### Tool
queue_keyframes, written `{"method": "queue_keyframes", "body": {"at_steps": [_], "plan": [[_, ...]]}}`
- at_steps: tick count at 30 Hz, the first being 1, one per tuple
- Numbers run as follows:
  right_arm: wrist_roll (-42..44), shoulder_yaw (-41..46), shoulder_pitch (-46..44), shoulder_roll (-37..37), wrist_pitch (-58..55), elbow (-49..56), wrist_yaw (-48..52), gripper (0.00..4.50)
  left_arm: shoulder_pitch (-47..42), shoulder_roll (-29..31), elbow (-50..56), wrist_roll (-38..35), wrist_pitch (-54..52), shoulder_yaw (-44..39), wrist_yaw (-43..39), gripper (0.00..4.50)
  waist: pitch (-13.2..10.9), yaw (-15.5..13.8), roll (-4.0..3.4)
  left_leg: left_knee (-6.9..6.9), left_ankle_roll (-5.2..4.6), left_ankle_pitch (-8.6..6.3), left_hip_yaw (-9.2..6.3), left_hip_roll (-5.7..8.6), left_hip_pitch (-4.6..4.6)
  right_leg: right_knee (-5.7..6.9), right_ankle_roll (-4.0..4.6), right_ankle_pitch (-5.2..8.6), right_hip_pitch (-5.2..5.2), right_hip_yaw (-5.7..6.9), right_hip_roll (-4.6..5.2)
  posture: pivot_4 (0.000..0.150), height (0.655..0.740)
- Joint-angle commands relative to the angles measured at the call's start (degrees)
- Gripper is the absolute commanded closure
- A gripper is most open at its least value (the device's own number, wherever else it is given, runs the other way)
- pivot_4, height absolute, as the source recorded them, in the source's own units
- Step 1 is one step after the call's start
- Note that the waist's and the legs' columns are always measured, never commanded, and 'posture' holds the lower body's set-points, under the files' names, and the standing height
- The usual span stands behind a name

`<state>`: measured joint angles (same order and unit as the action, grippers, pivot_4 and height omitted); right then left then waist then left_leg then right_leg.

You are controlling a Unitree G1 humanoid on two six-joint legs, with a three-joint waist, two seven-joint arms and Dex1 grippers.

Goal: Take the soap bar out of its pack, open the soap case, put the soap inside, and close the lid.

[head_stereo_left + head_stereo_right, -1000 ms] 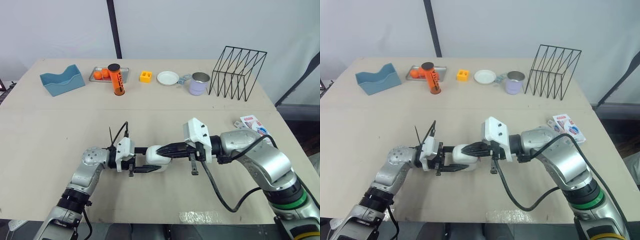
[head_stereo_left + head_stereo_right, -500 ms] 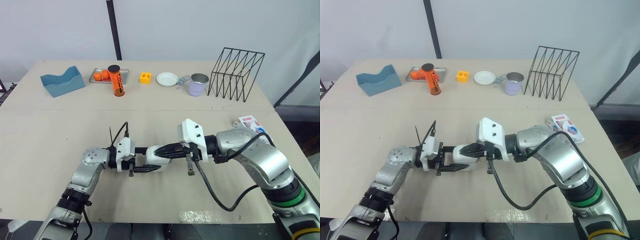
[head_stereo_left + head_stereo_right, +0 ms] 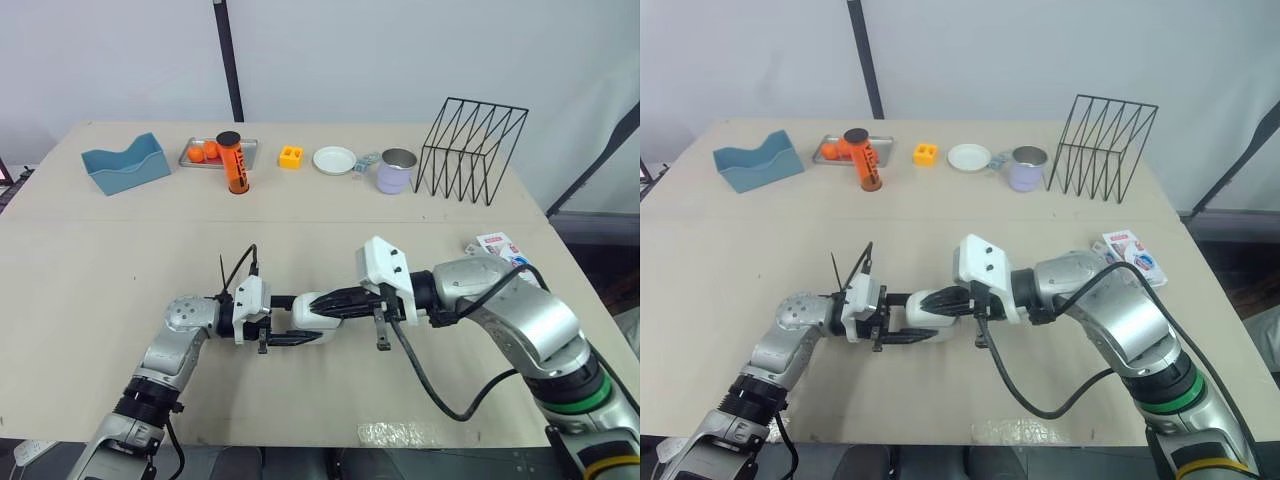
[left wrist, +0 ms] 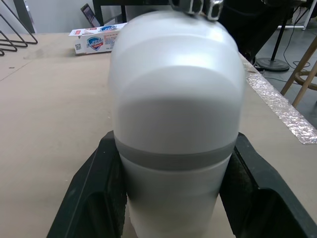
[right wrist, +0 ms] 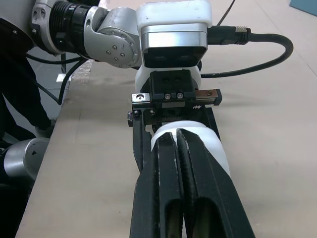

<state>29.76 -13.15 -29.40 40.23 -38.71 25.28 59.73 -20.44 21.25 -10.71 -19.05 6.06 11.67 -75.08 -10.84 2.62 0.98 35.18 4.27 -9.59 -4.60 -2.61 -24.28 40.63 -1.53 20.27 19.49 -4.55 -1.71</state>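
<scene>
The white soap case (image 3: 305, 320) is held up off the table near the front, lid down. My left gripper (image 3: 312, 322) is shut on it, one black finger (image 4: 94, 183) on each side of the case (image 4: 176, 114). My right gripper (image 3: 320, 300) comes in from the right, shut, with its two fingers (image 5: 163, 163) pressed together and lying along the top of the case (image 5: 218, 151). The soap pack (image 3: 497, 246), a white box with a blue and red print, lies flat near the table's right edge, apart from both grippers.
Along the back stand a blue holder (image 3: 124, 164), a metal tray (image 3: 200, 152) with orange fruit, an orange canister (image 3: 233, 162), a yellow block (image 3: 291, 156), a white plate (image 3: 334, 159), a lilac mug (image 3: 397, 171) and a black wire rack (image 3: 472, 148).
My right gripper has slid left along the case's top over the last second. In the last half second it has barely moved. The left gripper and case stayed put.
</scene>
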Motion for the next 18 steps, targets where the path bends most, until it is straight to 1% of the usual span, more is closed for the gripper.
{"method": "queue_keyframes", "body": {"at_steps": [1,5,9,11,12,13,14,15,16,17,18], "plan": [[2.0,7.0,2.0,0.6,5.0,-4.7,2.7,4.40,0.4,1.0,0.7,0.0,0.1,-0.5,0.0,2.58,0.0,0.0,0.05,-0.01,0.00,0.00,0.00,0.01,-0.01,-0.01,0.00,0.00,0.00,0.00,0.00,0.150,0.7400],[3.1,12.2,5.0,1.3,11.4,-8.9,7.1,4.40,0.6,1.3,0.8,-0.3,-0.4,-0.7,0.0,2.58,-0.1,0.0,0.04,-0.15,0.00,0.00,0.02,0.02,-0.06,-0.09,0.01,0.00,0.07,-0.01,0.01,0.150,0.7400],[2.2,15.0,9.3,1.7,19.0,-12.9,11.8,4.40,0.4,1.5,1.3,-0.8,-1.5,-0.9,0.3,2.58,-0.1,0.0,0.04,-0.26,0.00,0.00,0.03,0.01,-0.05,-0.15,0.03,-0.02,0.10,-0.01,0.00,0.150,0.7400],[0.8,15.2,11.3,1.5,23.5,-14.7,13.9,3.91,0.3,1.7,1.3,-0.9,-1.8,-0.9,0.3,2.58,-0.1,0.0,0.05,-0.26,0.00,0.00,0.04,0.01,-0.05,-0.17,0.03,-0.01,0.09,-0.02,0.01,0.150,0.7400],[0.2,15.2,12.2,1.3,25.5,-15.7,14.7,3.78,0.3,1.7,1.4,-1.0,-1.9,-0.9,0.4,2.58,-0.1,0.1,0.03,-0.26,0.00,0.00,0.04,0.01,-0.05,-0.18,0.03,-0.01,0.09,-0.02,0.01,0.150,0.7400],[-0.1,15.2,13.0,1.1,27.1,-16.4,15.4,3.16,0.3,1.8,1.4,-1.0,-2.0,-0.9,0.4,2.58,-0.1,0.1,0.03,-0.27,0.00,0.00,0.06,0.01,-0.04,-0.18,0.03,-0.02,0.09,-0.04,0.01,0.150,0.7400],[-0.4,15.1,13.5,0.9,28.4,-17.0,15.8,3.16,0.2,1.8,1.5,-1.0,-2.1,-0.9,0.4,2.58,-0.1,0.1,0.02,-0.26,0.00,0.00,0.06,0.01,-0.04,-0.18,0.03,-0.02,0.09,-0.04,0.01,0.150,0.7400],[-0.4,15.1,14.1,0.7,29.4,-17.5,16.3,2.94,0.2,1.8,1.5,-1.0,-2.2,-0.9,0.4,2.58,-0.1,0.1,0.02,-0.27,0.00,0.00,0.07,0.01,-0.04,-0.18,0.03,-0.02,0.09,-0.05,0.00,0.150,0.7400],[-0.6,15.0,14.9,0.6,30.8,-18.2,17.0,2.35,0.1,1.9,1.6,-1.1,-2.3,-0.9,0.5,2.58,-0.1,0.1,0.02,-0.27,0.00,0.00,0.07,0.01,-0.03,-0.18,0.03,-0.02,0.09,-0.05,0.00,0.150,0.7400],[-0.7,15.0,15.7,0.6,32.2,-18.8,17.8,2.10,0.1,1.9,1.6,-1.1,-2.3,-1.0,0.5,2.58,-0.1,0.1,0.02,-0.28,0.01,0.01,0.07,0.01,-0.04,-0.18,0.03,-0.02,0.09,-0.05,0.00,0.150,0.7400],[-0.9,14.9,16.4,0.7,33.6,-19.4,18.5,1.54,0.0,1.9,1.7,-1.1,-2.4,-1.0,0.6,2.58,-0.1,0.1,0.02,-0.28,0.01,0.01,0.07,0.01,-0.04,-0.18,0.02,-0.01,0.09,-0.05,0.00,0.150,0.7400]]}}
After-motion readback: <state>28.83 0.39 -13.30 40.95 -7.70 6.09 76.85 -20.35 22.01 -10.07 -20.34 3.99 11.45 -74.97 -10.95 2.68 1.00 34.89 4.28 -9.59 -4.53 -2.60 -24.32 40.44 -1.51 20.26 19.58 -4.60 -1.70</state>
